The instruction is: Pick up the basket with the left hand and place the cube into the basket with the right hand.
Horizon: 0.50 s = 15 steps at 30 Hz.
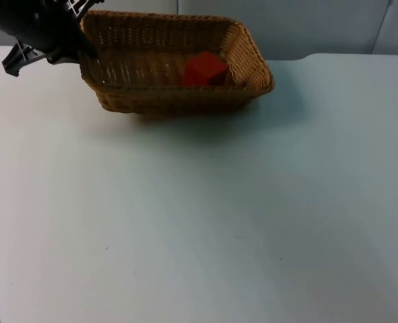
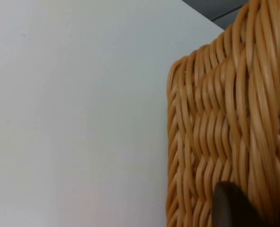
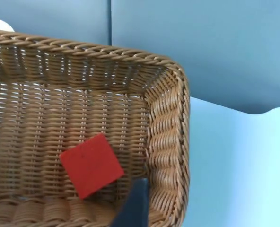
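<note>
We see the red cube [image 1: 204,69] lying inside the wicker basket [image 1: 172,94], on its woven floor near the right-hand short end, close to that end wall. From the right wrist view the cube [image 3: 91,165] sits flat on the bottom weave, turned at an angle to the basket's [image 3: 166,137] sides, just beside the corner where the long near wall meets the end wall.

The basket stands toward the far edge of the white worktop [image 1: 199,222], near the grey partition wall [image 1: 306,27]. A shadow shows under its near side, and we cannot tell whether it rests on the worktop or is lifted slightly.

The left hand [image 1: 85,48] is at the basket's left short end, right at the rim. From the left wrist view we see the outer weave of the basket [image 2: 215,142] very close, with a dark fingertip [image 2: 232,208] against it; the left hand is clamped on the basket's rim.

Of the right hand we see a dark fingertip [image 3: 135,205] over the basket's near wall, beside the cube; whether that hand is spread or closed we cannot tell.
</note>
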### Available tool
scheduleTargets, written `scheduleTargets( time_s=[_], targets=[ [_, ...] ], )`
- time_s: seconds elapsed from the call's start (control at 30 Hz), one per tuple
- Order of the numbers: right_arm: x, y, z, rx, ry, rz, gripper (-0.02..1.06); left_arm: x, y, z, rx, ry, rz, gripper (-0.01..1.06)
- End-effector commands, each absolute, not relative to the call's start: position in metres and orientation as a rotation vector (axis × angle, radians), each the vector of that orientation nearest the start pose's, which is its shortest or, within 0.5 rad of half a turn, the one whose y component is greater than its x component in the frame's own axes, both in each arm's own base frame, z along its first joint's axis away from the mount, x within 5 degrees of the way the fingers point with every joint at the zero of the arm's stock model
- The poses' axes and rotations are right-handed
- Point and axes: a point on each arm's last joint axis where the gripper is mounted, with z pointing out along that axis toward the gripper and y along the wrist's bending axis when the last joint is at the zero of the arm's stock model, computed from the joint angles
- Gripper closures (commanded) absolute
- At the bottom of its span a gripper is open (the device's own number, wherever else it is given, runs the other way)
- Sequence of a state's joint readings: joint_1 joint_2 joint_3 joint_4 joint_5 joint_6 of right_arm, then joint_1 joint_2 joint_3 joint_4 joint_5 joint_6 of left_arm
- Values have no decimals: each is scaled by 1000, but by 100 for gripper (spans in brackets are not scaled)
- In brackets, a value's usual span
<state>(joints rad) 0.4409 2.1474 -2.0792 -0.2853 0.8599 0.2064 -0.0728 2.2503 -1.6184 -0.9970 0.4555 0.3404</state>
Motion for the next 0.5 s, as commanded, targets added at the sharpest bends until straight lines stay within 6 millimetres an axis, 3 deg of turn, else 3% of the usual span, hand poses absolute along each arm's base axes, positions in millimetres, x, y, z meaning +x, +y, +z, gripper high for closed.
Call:
scheduleTargets(
  time_s=[0.0, 0.1, 0.13, 0.27, 0.3, 0.33, 0.47],
  targets=[
    [455, 187, 316, -375, 2305, -39, 27, 491, -69, 157, -495, 2354, -792, 105],
    [453, 180, 323, -348, 2317, -37, 49, 491, -69, 157, -495, 2354, -792, 105],
    [453, 180, 323, -348, 2317, -37, 49, 491, -69, 157, -495, 2354, -792, 105],
    [446, 161, 341, -288, 2341, -58, 94, 491, -69, 157, -495, 2354, -792, 105],
    [446, 161, 341, -288, 2341, -58, 94, 491, -69, 157, -495, 2354, -792, 105],
    [444, 155, 346, -272, 2343, -64, 105, 491, -69, 157, -495, 2354, -792, 105],
    [438, 137, 360, -251, 2353, -95, 105, 491, -69, 157, -495, 2354, -792, 105]
  ],
)
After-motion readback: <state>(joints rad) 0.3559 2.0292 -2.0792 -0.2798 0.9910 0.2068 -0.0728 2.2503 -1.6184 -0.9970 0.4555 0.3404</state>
